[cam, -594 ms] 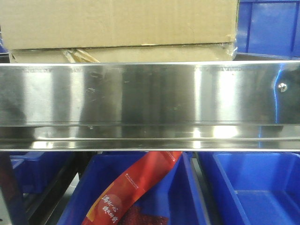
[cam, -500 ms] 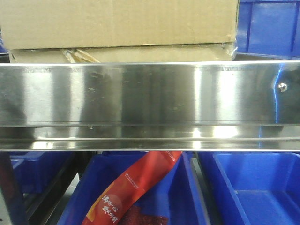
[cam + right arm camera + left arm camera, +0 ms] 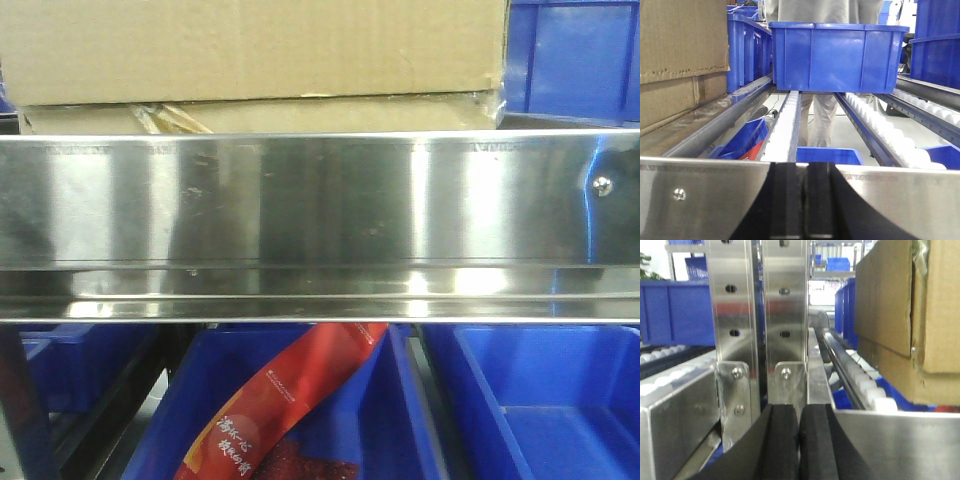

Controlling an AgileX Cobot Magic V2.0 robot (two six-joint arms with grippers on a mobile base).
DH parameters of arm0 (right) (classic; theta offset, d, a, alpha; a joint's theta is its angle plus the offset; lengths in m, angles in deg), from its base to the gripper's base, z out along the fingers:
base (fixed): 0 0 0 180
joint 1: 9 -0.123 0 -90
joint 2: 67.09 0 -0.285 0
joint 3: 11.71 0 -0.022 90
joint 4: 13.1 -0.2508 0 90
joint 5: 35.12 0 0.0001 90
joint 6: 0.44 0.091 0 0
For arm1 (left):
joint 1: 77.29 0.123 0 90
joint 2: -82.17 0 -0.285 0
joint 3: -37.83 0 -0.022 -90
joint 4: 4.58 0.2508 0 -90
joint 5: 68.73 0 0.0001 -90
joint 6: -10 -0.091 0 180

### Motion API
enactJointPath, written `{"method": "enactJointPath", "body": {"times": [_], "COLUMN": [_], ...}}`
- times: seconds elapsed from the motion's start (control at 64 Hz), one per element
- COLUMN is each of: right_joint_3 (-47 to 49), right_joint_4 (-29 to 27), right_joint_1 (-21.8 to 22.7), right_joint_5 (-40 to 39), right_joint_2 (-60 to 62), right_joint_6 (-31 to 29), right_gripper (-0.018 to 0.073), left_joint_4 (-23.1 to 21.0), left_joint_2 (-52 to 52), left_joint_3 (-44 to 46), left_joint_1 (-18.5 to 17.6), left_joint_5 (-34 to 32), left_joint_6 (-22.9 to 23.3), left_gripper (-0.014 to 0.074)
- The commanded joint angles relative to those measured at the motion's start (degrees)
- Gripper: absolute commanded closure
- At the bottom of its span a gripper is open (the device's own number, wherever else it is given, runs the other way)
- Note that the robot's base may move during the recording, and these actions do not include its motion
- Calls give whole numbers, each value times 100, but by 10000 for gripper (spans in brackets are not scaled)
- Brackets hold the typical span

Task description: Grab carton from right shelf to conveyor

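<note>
plainly, matte tan carton (image 3: 250, 50) (corrugated) on mirror-bright shelf (image 3: 320, 200)

A red packet (image 3: 290, 400) with white lettering lay slanted in an open blue bin (image 3: 385, 430). Just right of that bin stood a second blue bin (image 3: 540, 400), and a third (image 3: 575, 60) sat higher up to its right. In the right wrist view, another blue bin (image 3: 837, 57) rested on white roller tracks (image 3: 885, 127), with a person in pale trousers (image 3: 822, 115) behind it.

Front camera: close, square-on to right shelf (image 3: 320, 200) rail. Both wrist cameras look level over that rail, carton (image 3: 890, 305) between them.
</note>
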Motion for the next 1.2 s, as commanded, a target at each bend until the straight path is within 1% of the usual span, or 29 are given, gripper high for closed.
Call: {"method": "enactJointPath", "body": {"times": [0.0, 0.078, 0.156, 0.25, 0.297, 0.344, 0.406, 0.453, 0.516, 0.562, 0.594, 0.641, 0.703, 0.719, 0.781, 0.812, 0.844, 0.891, 0.969, 1.047, 1.125, 1.188], "right_joint_3": [-2, -2, -2, -2, -2, -2, 265, 643, 1221, 1734, 1974, 2341, 2682, 2753, 3086, 3218, 3326, 3524, 3922, 4372, 4901, 5383], "right_joint_4": [63, 63, 63, 63, -87, -313, -665, -788, -800, -800, -800, -800, -800, -800, -800, -800, -775, -775, -796, -866, -928, -928], "right_joint_1": [-3, -3, -3, -3, -3, -3, -3, -3, -3, -3, -3, -3, -3, -3, -3, -3, -3, -3, -14, -71, -191, -393], "right_joint_5": [-178, -290, -440, -797, -1135, -1309, -1181, -725, -139, 365, 550, 756, 828, 828, 858, 939, 1021, 1182, 1415, 1619, 1872, 2112], "right_joint_2": [17, 17, 17, 17, 17, 17, 17, 17, 17, 17, 15, -114, -298, -371, -642, -777, -921, -1142, -1546, -2042, -2514, -3033], "right_joint_6": [-51, -51, -51, -51, -51, -51, -51, -51, -51, -51, -51, -51, -51, -51, -51, -51, -51, -108, -135, -135, -135, -160], "right_gripper": [628, 628, 628, 628, 628, 628, 628, 628, 620, 573, 536, 445, 316, 266, 104, 35, -14, -8, 6, 10, 10, 10], "left_joint_4": [-58, -202, -206, -206, -206, -206, -59, 236, 612, 648, 648, 622, 621, 621, 621, 621, 621, 552, 283, 87, 87, 87], "left_joint_2": [25, 25, 25, 25, 25, 25, 25, 25, -112, -281, -394, -615, -897, -1007, -1394, -1601, -1777, -2103, -2697, -3244, -3813, -4291], "left_joint_3": [12, 12, 12, 12, 24, 221, 629, 1086, 1642, 2070, 2307, 2674, 3046, 3175, 3574, 3764, 3925, 4282, 4832, 5383, 5933, 6401], "left_joint_1": [27, 27, 27, 27, 27, 27, 27, 27, 27, 15, -29, -108, -253, -302, -462, -542, -608, -728, -955, -1279, -1570, -1844], "left_joint_5": [-278, -348, -570, -973, -1022, -914, -604, -148, 403, 721, 864, 997, 1120, 1150, 1276, 1363, 1485, 1775, 2358, 2754, 3056, 3296], "left_joint_6": [-37, -37, -37, -37, -37, -37, -37, -37, -37, -37, -37, -37, -37, -37, -37, -37, -37, -37, -37, -37, -37, -37], "left_gripper": [596, 596, 596, 596, 596, 594, 574, 534, 446, 373, 332, 267, 207, 189, 141, 126, 118, 111, 111, 111, 111, 111]}}
